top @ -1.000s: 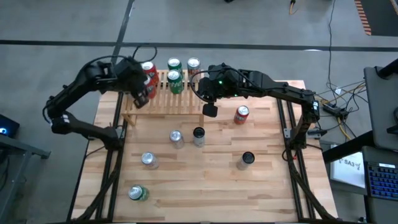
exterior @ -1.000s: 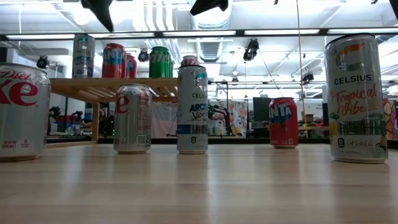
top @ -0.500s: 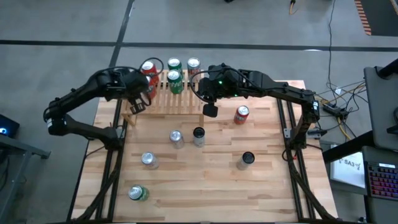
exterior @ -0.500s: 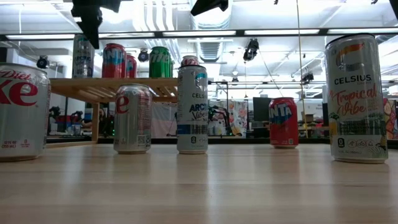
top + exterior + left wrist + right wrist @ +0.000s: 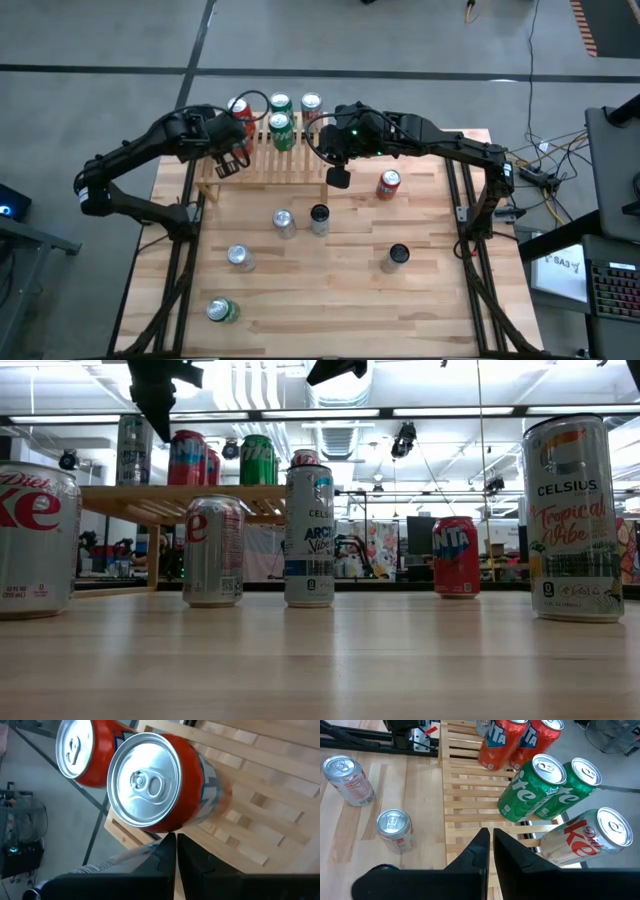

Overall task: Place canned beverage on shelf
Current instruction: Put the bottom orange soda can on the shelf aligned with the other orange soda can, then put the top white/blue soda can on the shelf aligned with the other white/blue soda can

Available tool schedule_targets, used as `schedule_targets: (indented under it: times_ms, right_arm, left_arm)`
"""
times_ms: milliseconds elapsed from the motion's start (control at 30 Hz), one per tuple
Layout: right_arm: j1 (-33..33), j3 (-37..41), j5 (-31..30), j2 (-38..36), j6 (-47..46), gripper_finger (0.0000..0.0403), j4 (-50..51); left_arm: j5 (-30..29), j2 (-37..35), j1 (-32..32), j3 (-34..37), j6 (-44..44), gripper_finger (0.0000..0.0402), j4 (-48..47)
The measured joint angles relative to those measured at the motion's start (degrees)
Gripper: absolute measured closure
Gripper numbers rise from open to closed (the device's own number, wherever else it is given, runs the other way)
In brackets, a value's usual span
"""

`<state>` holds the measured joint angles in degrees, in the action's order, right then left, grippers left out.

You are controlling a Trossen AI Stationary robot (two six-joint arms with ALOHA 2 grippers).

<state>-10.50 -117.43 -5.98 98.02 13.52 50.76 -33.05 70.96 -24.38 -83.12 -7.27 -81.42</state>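
The left pincer, fingers together and empty, hangs over the low slatted light-wood shelf, beside two upright orange soda cans standing on it. The right pincer, also together, hovers at the shelf's other end.

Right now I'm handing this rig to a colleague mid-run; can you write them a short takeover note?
Left gripper: shut, empty, above the shelf's left end, beside the two orange cans.
Right gripper: shut, empty, hovering at the shelf's right end.
Done: the shelf holds the two orange cans, two green cans, a Diet Coke can and at least one more; all stand upright.
Left: six cans wait on the table: the Fanta can, two silver cans, two black-topped cans and a green can at the near left.
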Motion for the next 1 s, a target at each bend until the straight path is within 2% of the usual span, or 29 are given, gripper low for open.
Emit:
schedule_targets:
  times_ms: [400,500,567,733,1000]
  right_arm:
    - [0.1,0.8,0.0,0.0,-0.4,0.039,0.2]
    - [0.1,1.5,0.0,0.0,-0.4,0.039,0.5]
    - [0.1,2.0,0.0,0.0,-0.4,0.039,0.5]
    - [0.1,3.7,0.0,0.0,-0.4,0.039,0.5]
    - [0.3,7.5,0.0,0.0,-2.2,0.039,-0.2]
  left_arm:
    - [0.1,-0.9,0.1,-0.2,2.5,0.0401,-0.9]
    - [0.3,-2.5,0.6,-0.2,5.7,0.0401,-0.5]
    - [2.6,-4.3,1.3,-0.1,8.4,0.0401,1.5]
    - [12.7,-10.3,4.3,1.8,11.7,0.0401,10.3]
    - [13.6,-20.4,15.2,15.2,15.8,0.0401,35.0]
